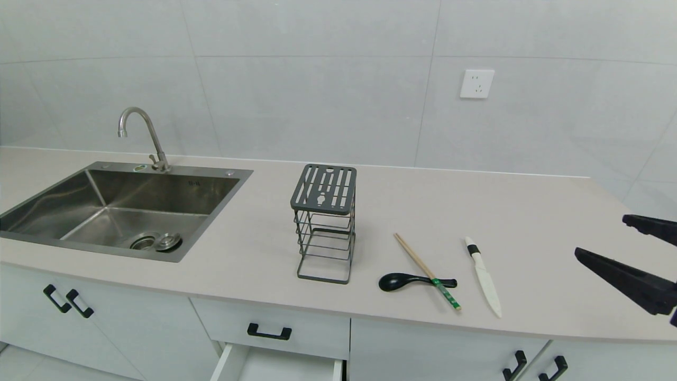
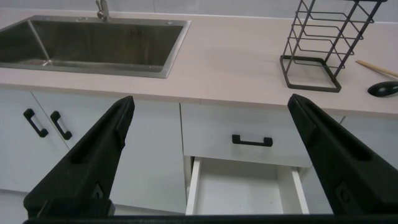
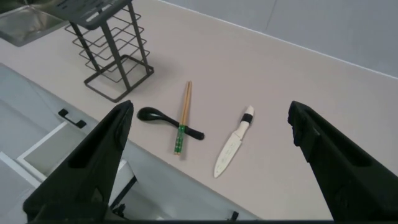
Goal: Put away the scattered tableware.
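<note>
**Nothing grabbed yet, both tools released**

The right tool [image 1: 600, 236] is held above the worktop [image 1: 529, 211] with its jaws spread wide and nothing between them. It looks like it's parked that way so a grab from above can be lined up. Closest to it the knife [image 3: 233, 146] is found, lying flat. Just past that come the chopsticks [image 3: 185, 109], laid side by side across the handle of the black spoon [image 3: 150, 115]. Because of that overlap, the chopsticks would probably have to be lifted before the spoon. Farthest from this tool the wire rack [image 1: 323, 222] is stood upright with its slotted top up, which is presumably where everything is meant to be dropped in.

The left tool [image 2: 209, 99] is released too, with nothing gripped. It's held low in front of the cabinets, with a part-open drawer [image 2: 245, 186] just ahead of and below it, and the sink [image 2: 93, 40] off beyond. The drawer could be meant as another stash spot, but that can't be said for sure. All three utensils are yet to be put away.
</note>
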Controlling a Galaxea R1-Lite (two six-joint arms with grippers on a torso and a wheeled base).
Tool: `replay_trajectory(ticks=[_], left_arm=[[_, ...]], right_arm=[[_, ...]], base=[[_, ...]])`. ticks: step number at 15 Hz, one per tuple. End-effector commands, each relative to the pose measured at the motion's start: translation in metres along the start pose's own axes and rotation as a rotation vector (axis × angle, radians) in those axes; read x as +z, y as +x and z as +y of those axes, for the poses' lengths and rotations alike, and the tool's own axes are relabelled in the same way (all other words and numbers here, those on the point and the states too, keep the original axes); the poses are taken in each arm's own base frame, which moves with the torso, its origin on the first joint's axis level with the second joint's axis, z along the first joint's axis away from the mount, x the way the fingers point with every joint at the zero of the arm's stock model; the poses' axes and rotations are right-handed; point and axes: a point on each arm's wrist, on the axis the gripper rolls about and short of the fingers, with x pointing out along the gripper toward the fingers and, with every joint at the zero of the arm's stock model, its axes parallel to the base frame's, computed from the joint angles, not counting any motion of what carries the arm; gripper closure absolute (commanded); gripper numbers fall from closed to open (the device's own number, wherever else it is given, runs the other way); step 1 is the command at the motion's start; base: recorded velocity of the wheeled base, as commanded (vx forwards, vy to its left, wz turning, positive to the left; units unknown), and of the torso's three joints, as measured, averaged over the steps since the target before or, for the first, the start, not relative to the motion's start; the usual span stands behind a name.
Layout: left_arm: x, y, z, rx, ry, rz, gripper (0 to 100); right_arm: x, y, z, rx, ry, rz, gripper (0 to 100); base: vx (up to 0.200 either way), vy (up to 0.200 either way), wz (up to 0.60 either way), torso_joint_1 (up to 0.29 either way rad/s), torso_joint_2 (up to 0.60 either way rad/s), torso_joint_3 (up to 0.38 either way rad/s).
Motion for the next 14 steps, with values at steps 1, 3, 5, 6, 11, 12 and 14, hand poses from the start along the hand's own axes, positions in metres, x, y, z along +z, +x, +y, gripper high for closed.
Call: replay_trajectory(ticks=[1, 3, 5, 6, 11, 12, 14], left_arm=[[0.0, 0.0, 0.0, 0.0, 0.0, -0.001, 0], [0.0, 0.0, 0.0, 0.0, 0.0, -0.001, 0], [0.0, 0.0, 0.0, 0.0, 0.0, -0.001, 0], [0.0, 0.0, 0.0, 0.0, 0.0, -0.001, 0], [0.0, 0.0, 0.0, 0.0, 0.0, -0.001, 0], [0.0, 0.0, 0.0, 0.0, 0.0, -0.001, 0], [0.0, 0.0, 0.0, 0.0, 0.0, -0.001, 0]], right_arm=[[0.0, 0.011, 0.002, 0.044, 0.0, 0.026, 0], [-0.003, 0.015, 0.003, 0.057, 0.006, 0.049, 0], [-0.023, 0.032, 0.002, 0.072, 0.136, 0.167, 0], [-0.029, 0.039, 0.003, 0.088, 0.177, 0.211, 0], [-0.055, 0.068, 0.004, 0.118, 0.187, 0.384, 0], [-0.057, 0.072, 0.004, 0.118, 0.189, 0.402, 0], [-0.059, 0.079, 0.003, 0.117, 0.193, 0.42, 0]], base=[[0.0, 0.0, 0.0, 0.0, 0.0, 0.0], [0.0, 0.0, 0.0, 0.0, 0.0, 0.0], [0.0, 0.0, 0.0, 0.0, 0.0, 0.0], [0.0, 0.0, 0.0, 0.0, 0.0, 0.0], [0.0, 0.0, 0.0, 0.0, 0.0, 0.0], [0.0, 0.0, 0.0, 0.0, 0.0, 0.0], [0.0, 0.0, 0.0, 0.0, 0.0, 0.0]])
